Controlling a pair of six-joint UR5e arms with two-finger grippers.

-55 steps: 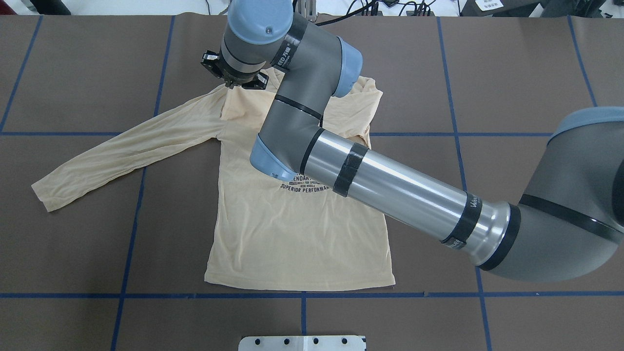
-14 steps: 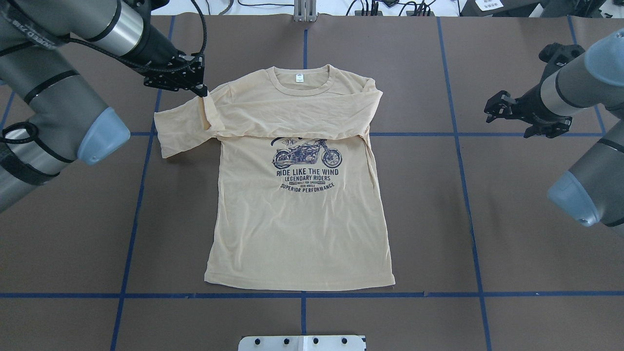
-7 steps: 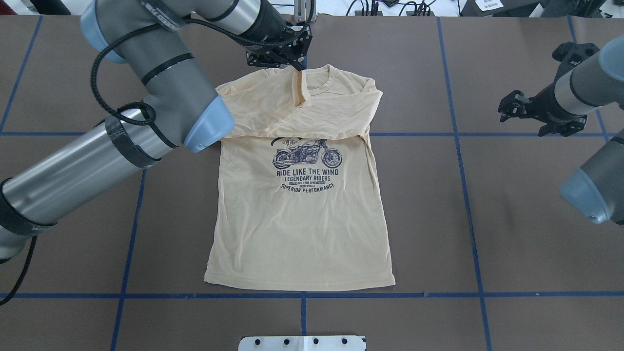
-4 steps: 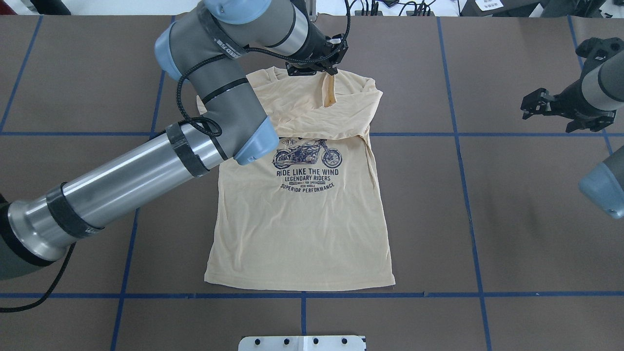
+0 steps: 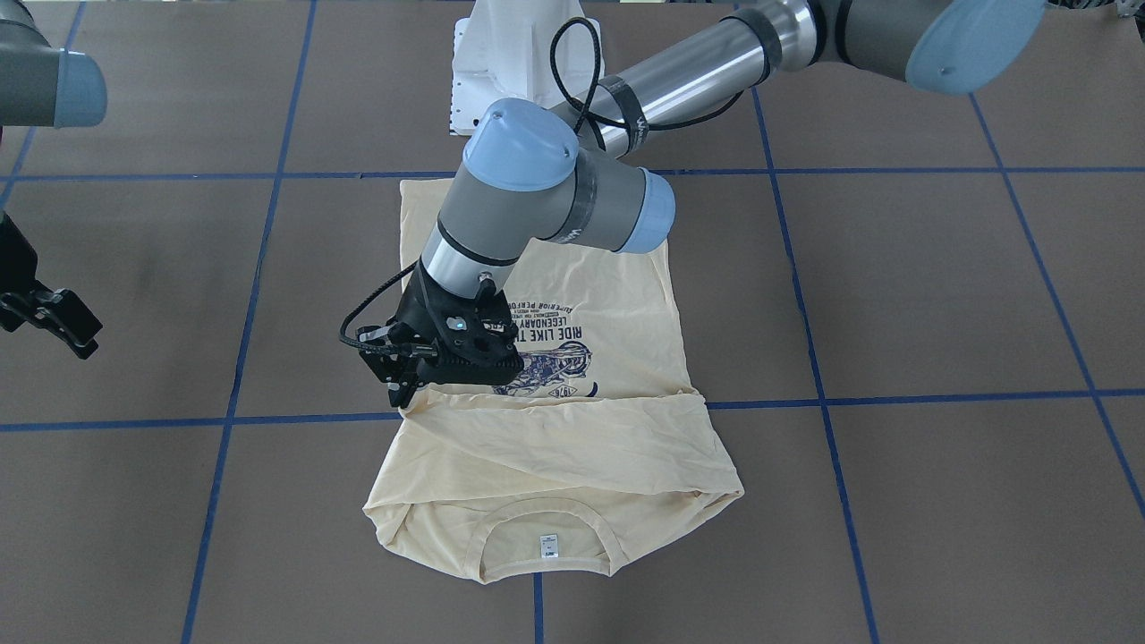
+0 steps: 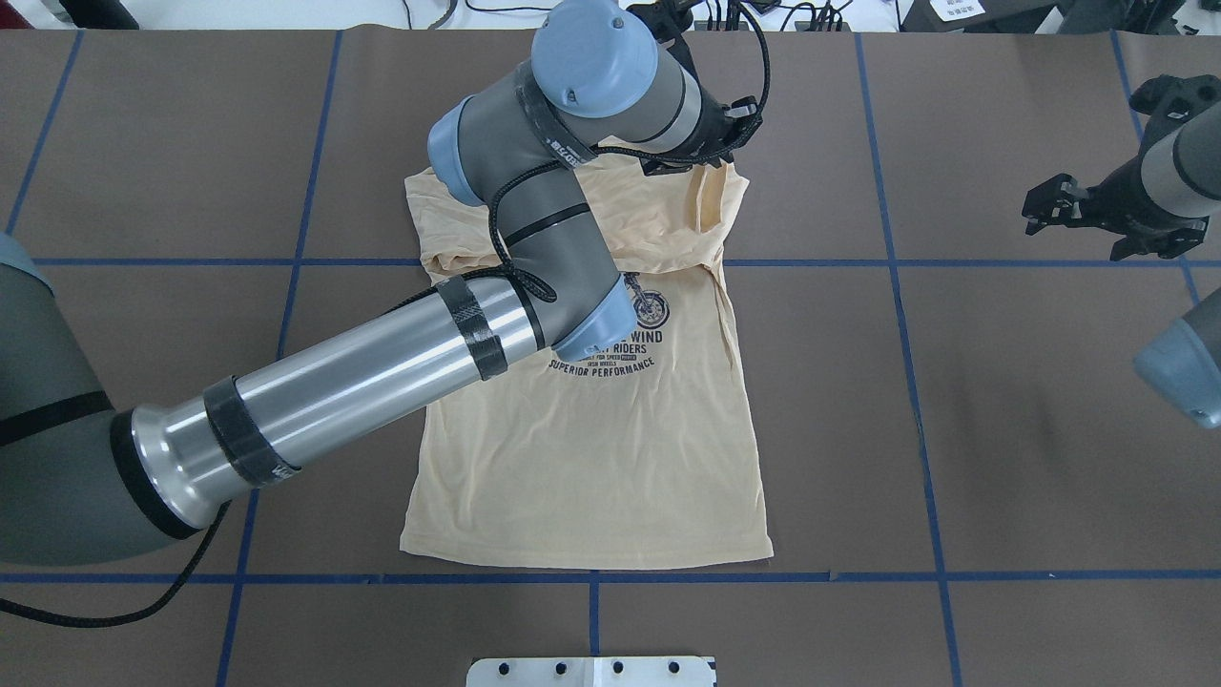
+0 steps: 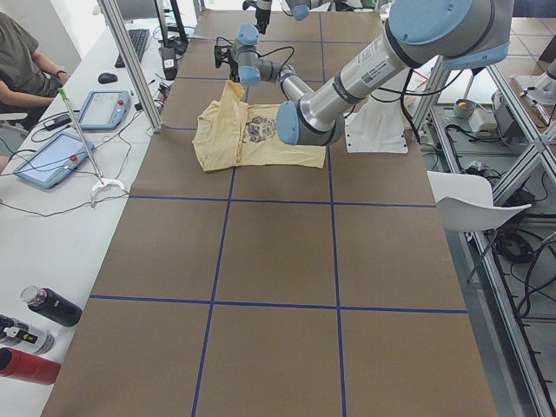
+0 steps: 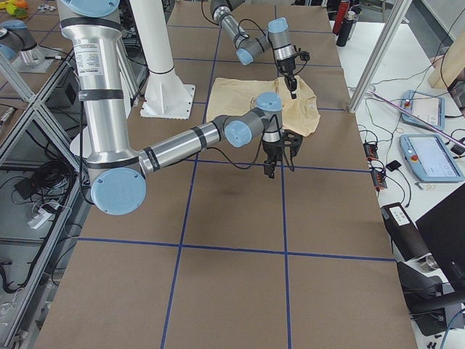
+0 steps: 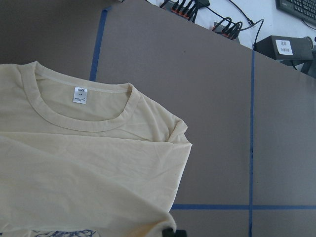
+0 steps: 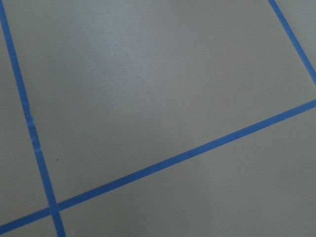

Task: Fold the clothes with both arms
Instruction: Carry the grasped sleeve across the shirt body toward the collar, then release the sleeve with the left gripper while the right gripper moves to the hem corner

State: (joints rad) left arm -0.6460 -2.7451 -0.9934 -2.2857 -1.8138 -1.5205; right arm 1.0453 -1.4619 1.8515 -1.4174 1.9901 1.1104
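Left fingers, clamped on the sleeve, have swept it across the shirt to the far shoulder; right fingers wait open. Body folds remain.

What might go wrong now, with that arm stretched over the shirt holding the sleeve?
1. The left hand pinches the sleeve near the shirt's edge; if it lifts before letting go, the fold may be dragged askew.
2. If the sleeve rumples across the chest, later folds could come out lumpy.
3. The right hand hovers off the cloth, so nothing pins the shirt.
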